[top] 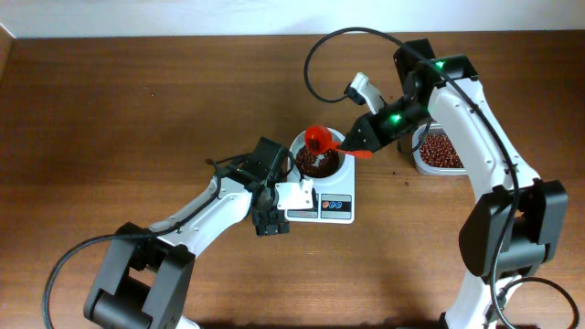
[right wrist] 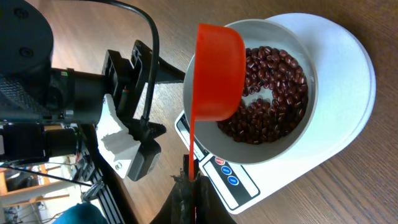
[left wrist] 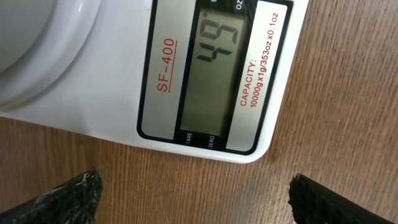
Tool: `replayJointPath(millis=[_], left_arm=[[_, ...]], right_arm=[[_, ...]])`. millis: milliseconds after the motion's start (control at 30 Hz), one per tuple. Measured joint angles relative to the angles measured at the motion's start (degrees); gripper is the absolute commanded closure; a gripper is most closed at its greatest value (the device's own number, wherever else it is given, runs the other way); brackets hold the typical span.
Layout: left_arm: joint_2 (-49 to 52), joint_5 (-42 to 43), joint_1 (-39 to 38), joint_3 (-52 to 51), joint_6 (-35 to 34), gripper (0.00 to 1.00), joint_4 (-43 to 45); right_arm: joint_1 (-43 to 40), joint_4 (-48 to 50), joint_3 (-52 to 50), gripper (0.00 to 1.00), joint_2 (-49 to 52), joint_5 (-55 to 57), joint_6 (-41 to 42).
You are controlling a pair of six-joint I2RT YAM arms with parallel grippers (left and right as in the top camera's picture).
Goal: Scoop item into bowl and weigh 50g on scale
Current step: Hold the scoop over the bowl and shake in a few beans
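Two arms meet near the middle of the brown table point(top: 137, 110) in the overhead view. The white scale point(top: 334, 208) stands there, and the white bowl point(top: 344, 170) sits on it with the dark red-brown beans point(top: 315, 164) inside. The right claw point(top: 355, 146) holds a red scoop point(top: 319, 140) by its handle, and the cup of the scoop is over the far rim of the bowl. To the right, apart from the scale, a clear tub point(top: 417, 155) has more beans in it, and the right arm covers a part of it. The left claw point(top: 271, 222) is just beside the left edge of the scale. From above it is too dark to see how its jaws stand, and the reading of the scale cannot be made out.

The left wrist view gives what the overhead cannot. The display point(left wrist: 208, 74) lies sideways and its digits look like 49. Only one corner of the scale shows, and the rest is cut off. The two black fingertips point(left wrist: 68, 199) sit at the bottom corners, spread wide, with only bare table between them.

The right wrist view is close to the bowl. The beans cover its floor except for a small white patch. The scoop is seen from its back, so I cannot tell if it carries beans. Its handle runs down between the dark fingers of the right claw, which are closed on it but mostly in shadow. The blue and red buttons point(right wrist: 229, 174) show below the bowl.
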Motion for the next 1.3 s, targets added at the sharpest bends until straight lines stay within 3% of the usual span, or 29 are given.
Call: replayJointPath(millis=[300, 500, 700, 1000, 1300], left_arm=[[0.0, 0.0, 0.0, 0.0, 0.0, 0.01, 0.0], [0.0, 0.0, 0.0, 0.0, 0.0, 0.01, 0.0], [0.0, 0.0, 0.0, 0.0, 0.0, 0.01, 0.0], [0.0, 0.0, 0.0, 0.0, 0.0, 0.01, 0.0], [0.0, 0.0, 0.0, 0.0, 0.0, 0.01, 0.0]], right_arm=[[-1.7, -0.6, 0.0, 0.96, 0.0, -0.4, 0.0], [-1.7, -8.3, 10.3, 0.96, 0.3, 4.7, 0.2], [-1.2, -9.1, 10.9, 0.96, 0.3, 8.9, 0.2], [7.5, -8.3, 10.9, 0.96, 0.3, 23.5, 0.5], [8.8, -7.1, 11.3, 0.96, 0.3, 26.3, 0.6]])
